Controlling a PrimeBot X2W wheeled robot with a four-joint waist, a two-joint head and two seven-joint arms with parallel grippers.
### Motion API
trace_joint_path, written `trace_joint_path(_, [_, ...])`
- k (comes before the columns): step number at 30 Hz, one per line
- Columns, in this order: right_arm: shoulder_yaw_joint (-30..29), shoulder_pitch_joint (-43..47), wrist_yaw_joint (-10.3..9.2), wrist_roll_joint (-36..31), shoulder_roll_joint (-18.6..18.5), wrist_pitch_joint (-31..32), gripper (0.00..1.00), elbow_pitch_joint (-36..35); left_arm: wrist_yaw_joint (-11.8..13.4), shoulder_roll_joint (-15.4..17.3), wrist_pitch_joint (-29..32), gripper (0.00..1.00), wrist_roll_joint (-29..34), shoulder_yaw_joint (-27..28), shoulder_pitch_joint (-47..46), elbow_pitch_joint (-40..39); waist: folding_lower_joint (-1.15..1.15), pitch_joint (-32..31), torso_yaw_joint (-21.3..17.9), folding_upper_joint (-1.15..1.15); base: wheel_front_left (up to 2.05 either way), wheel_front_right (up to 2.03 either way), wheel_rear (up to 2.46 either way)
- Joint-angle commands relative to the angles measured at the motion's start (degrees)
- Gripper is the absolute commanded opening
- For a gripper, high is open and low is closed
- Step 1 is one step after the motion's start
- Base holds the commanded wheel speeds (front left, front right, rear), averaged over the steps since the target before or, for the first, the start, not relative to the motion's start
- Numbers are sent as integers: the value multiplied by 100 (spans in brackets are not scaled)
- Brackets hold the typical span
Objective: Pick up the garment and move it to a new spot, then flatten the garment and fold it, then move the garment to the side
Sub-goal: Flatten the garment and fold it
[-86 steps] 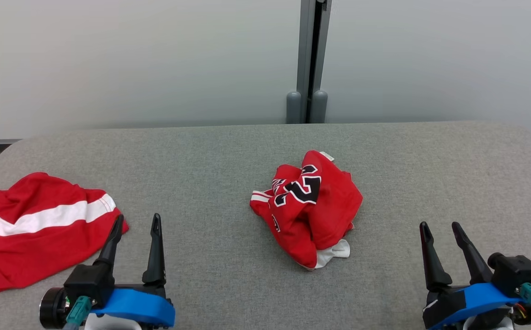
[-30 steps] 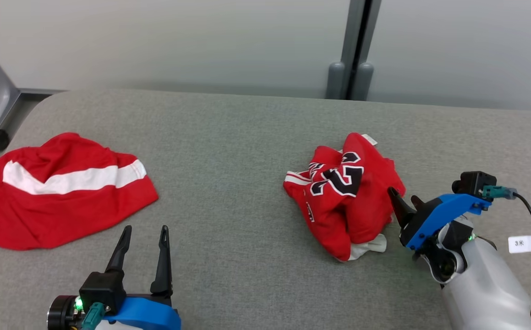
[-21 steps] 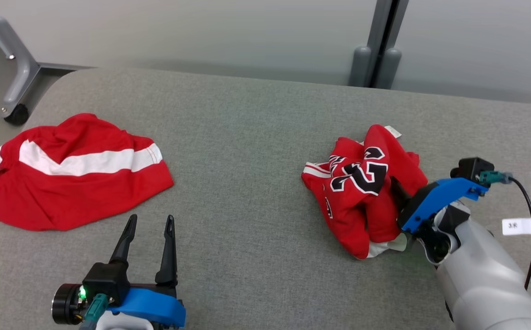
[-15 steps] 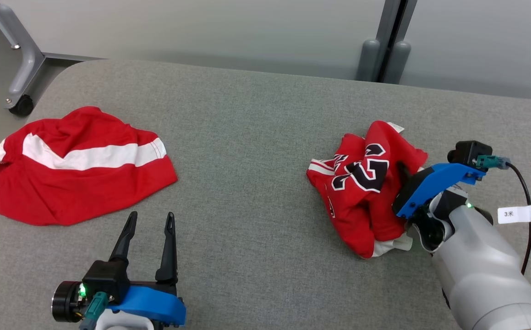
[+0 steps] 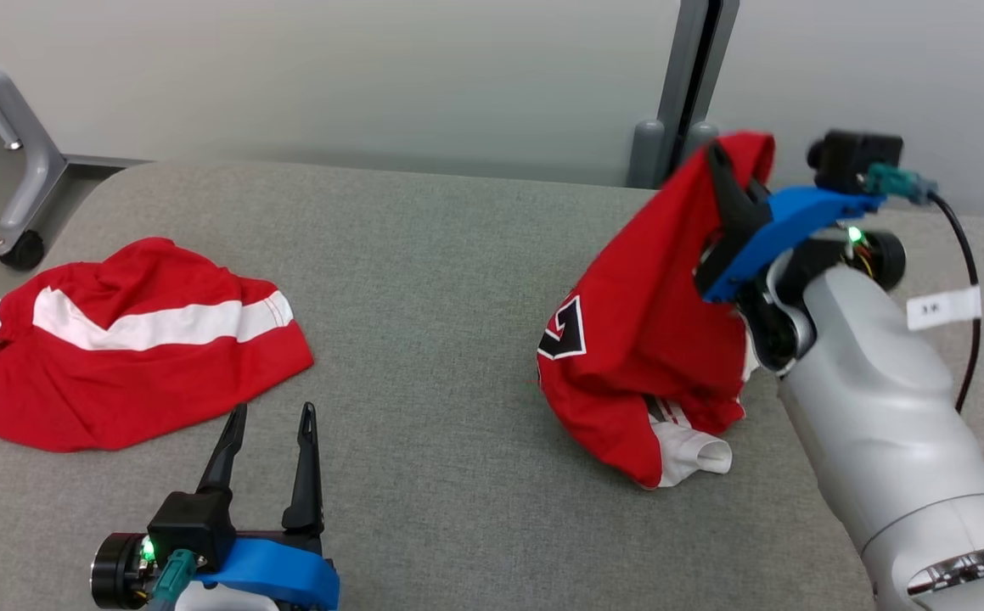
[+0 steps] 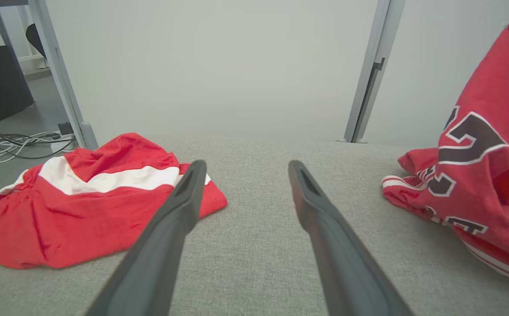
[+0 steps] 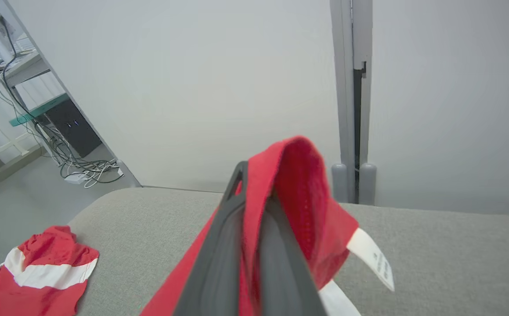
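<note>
The garment (image 5: 644,331) is a red jersey with black-and-white lettering and white trim. My right gripper (image 5: 725,170) is shut on its upper fold and holds it raised, while its lower part still rests on the grey table (image 5: 458,255). In the right wrist view the red cloth (image 7: 298,184) is pinched between my right fingers (image 7: 219,245), with a white label hanging to the right. The same jersey (image 6: 478,175) hangs at the right of the left wrist view. My left gripper (image 5: 267,420) stands open near the table's front edge, nothing between its fingers (image 6: 179,219).
A second red garment with a white stripe (image 5: 131,339) lies flat at the table's left; it is also seen in the left wrist view (image 6: 87,197). A grey post (image 5: 687,85) stands behind the table. A wheeled stand leg (image 5: 16,195) is at the far left.
My right gripper closed on the jersey's right side and lifted it up and back, so the crumpled heap now hangs stretched. The left gripper stayed put; the camera shifted.
</note>
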Motion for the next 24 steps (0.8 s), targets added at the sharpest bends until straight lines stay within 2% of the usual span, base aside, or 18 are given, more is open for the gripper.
trace_joint_path(1, [297, -121, 3, 130, -20, 151, 0, -381, 26, 35, -18, 100, -4, 14, 28, -35, 1, -50, -41, 0, 0, 0, 0])
trace_joint_path(7, [1352, -343, 3, 543, -20, 813, 0, -1703, 60, 46, -20, 100, -15, 8, -31, -109, 1, 0, -43, 0, 0, 0, 0])
trace_joint_path(12, [1689, -780, 3, 475, -22, 1009, 0, -2206, 80, 40, -25, 100, -19, 17, -68, -139, 1, 63, -11, 0, 0, 0, 0])
trace_joint_path(19, [1680, -1688, 2, 900, -22, 787, 0, -2644, 56, 12, -35, 100, -1, -59, -55, -103, 1, 14, 99, 0, 0, 0, 0])
trace_joint_path(24, [1577, -1947, 3, 969, -20, 599, 0, -2552, 59, 11, -39, 100, 7, -91, -50, -109, 1, -2, 79, 0, 0, 0, 0])
